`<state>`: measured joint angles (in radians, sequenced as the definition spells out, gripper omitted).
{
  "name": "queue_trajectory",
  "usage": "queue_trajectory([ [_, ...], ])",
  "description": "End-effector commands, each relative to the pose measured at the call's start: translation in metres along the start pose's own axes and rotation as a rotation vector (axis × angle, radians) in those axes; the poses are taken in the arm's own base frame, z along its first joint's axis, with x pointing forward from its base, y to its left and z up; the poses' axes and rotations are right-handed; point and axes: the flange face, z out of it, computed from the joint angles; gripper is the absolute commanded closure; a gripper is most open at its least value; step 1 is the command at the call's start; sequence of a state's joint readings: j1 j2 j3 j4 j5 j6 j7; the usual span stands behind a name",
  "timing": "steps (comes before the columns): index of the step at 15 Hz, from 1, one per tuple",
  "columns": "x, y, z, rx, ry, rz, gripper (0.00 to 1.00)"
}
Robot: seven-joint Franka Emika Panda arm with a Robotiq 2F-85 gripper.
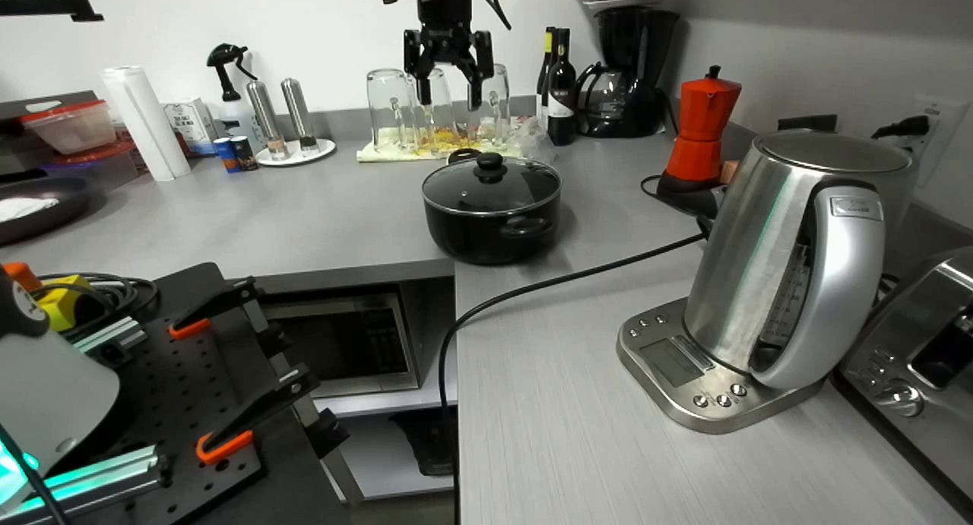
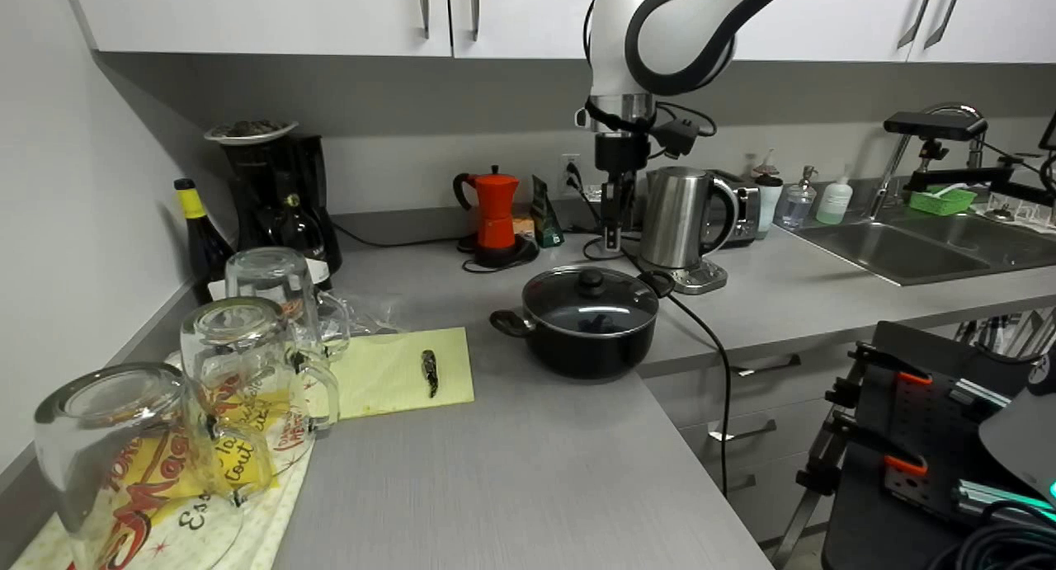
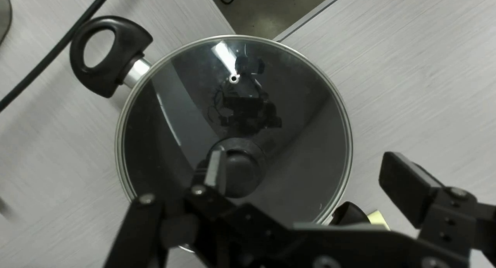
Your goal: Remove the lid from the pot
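The dark glass lid [image 1: 456,191] with a metal rim and black knob lies flat on the low black pot [image 1: 464,232]. In an exterior view the lid [image 2: 561,302] also sits on the pot [image 2: 590,351]. In the wrist view the lid [image 3: 294,116] fills the middle and the pot shows mainly by its handle [image 3: 133,39]. My gripper [image 1: 450,96] is open, empty, points down and hangs above the lid, as an exterior view [image 2: 611,238] also shows. In the wrist view my gripper [image 3: 308,173] has its left finger over the knob's left side and its right finger beyond the rim.
A steel kettle [image 2: 672,215] and red moka pot [image 2: 495,211] stand behind the pot. Upturned glass mugs [image 2: 235,364] stand on a towel, beside a yellow cloth [image 2: 379,380]. A black cord [image 1: 578,265] runs beside the pot. The counter's inner corner [image 1: 454,263] is close by.
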<state>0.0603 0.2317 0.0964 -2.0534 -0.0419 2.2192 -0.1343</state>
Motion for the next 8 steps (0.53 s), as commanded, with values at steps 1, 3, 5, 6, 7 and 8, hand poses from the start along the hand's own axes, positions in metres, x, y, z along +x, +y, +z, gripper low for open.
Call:
queue_trajectory([
  [1, 0.026, 0.008, 0.015, -0.002, -0.024, -0.041, 0.0],
  [3, 0.034, 0.013, 0.025, 0.006, -0.034, -0.05, 0.0],
  [5, 0.041, 0.018, 0.033, 0.01, -0.04, -0.053, 0.0],
  [6, 0.045, 0.021, 0.037, 0.014, -0.044, -0.055, 0.0],
  [7, 0.048, 0.023, 0.04, 0.016, -0.046, -0.058, 0.0],
  [8, 0.05, 0.027, 0.045, 0.015, -0.05, -0.059, 0.0],
])
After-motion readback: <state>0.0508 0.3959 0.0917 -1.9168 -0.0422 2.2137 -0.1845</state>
